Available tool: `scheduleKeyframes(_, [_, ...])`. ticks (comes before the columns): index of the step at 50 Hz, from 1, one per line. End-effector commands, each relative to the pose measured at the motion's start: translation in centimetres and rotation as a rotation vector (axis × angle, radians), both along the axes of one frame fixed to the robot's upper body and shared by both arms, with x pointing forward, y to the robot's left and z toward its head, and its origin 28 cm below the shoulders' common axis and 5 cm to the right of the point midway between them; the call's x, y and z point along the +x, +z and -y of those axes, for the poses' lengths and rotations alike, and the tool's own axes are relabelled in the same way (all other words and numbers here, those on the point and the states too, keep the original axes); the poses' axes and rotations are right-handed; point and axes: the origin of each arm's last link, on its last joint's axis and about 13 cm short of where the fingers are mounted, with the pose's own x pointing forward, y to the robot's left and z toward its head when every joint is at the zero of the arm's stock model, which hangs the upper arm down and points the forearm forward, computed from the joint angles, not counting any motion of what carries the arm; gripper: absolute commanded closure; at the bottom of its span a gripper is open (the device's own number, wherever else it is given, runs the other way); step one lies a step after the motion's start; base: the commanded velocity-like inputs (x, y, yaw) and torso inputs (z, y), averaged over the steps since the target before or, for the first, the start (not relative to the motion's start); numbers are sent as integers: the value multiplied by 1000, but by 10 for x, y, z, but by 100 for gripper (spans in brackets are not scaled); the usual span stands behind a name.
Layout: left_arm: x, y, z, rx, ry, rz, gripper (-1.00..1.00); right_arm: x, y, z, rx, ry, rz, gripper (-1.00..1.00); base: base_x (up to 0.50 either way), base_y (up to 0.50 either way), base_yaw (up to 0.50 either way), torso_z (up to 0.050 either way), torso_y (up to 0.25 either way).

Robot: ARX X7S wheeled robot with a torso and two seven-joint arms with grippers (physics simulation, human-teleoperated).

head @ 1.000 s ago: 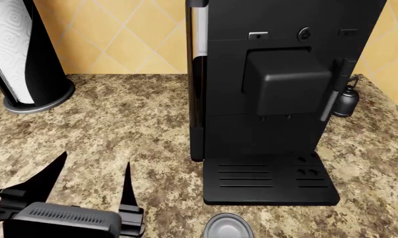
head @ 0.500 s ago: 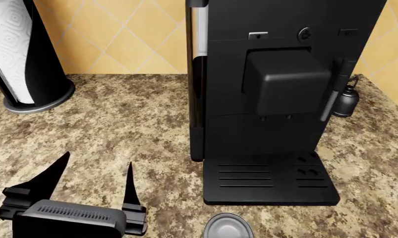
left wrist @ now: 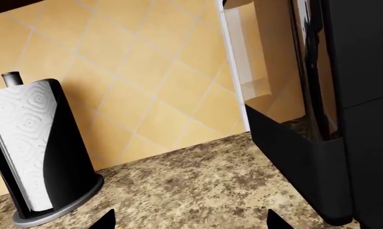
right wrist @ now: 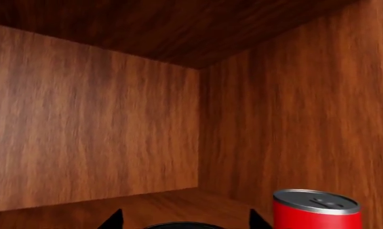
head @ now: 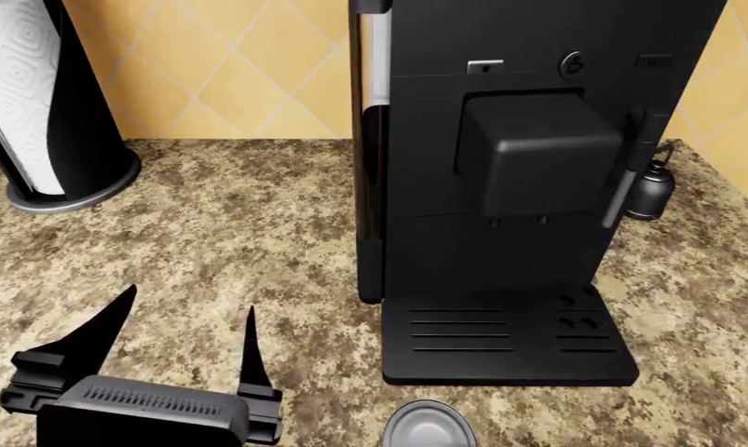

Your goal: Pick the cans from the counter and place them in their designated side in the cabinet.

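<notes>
In the head view the grey flat lid of the wider can (head: 429, 426) shows at the bottom edge, on the granite counter (head: 250, 233) in front of the coffee machine. My left gripper (head: 187, 321) is open and empty, low over the counter to the left of that can; its fingertips (left wrist: 107, 220) show wide apart in the left wrist view. My right gripper (right wrist: 186, 220) is inside the wooden cabinet (right wrist: 96, 129), its jaws apart. A dark round top (right wrist: 181, 225) peeks in between them at the frame edge. A red can with a silver lid (right wrist: 315, 210) stands beside them by the cabinet's side wall.
A tall black coffee machine (head: 523, 168) with its drip tray (head: 504, 340) stands on the counter's middle right. A small black kettle (head: 653, 186) sits behind it to the right. A paper towel holder (head: 38, 102) stands at the back left, against the yellow tiled wall.
My left gripper has drifted slightly to the right over the counter, still open. Nothing else has moved.
</notes>
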Motion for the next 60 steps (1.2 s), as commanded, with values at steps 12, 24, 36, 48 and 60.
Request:
scheduleKeyframes(12, [0, -1, 1, 1, -1, -1, -100, 13, -25, 7, 68, 55, -188, -100, 0, 0, 0, 0, 0])
scheduleKeyframes(24, [-5, 1, 2, -3, -9, 8, -100, -26, -4, -5, 12, 92, -88, -100, 0, 0, 0, 0, 0])
scheduleKeyframes(36, [-11, 6, 4, 10, -11, 32, -100, -65, 3, -13, -25, 146, -10, -100, 0, 0, 0, 0, 0])
scheduleKeyframes(48, [-15, 7, 5, 10, -14, 42, -100, -88, 5, -20, -81, 155, 32, -100, 0, 0, 0, 0, 0])
scheduleKeyframes(60, [-16, 6, 4, 4, -19, 41, -100, -110, -18, -28, -115, 159, 29, -100, 0, 0, 0, 0, 0])
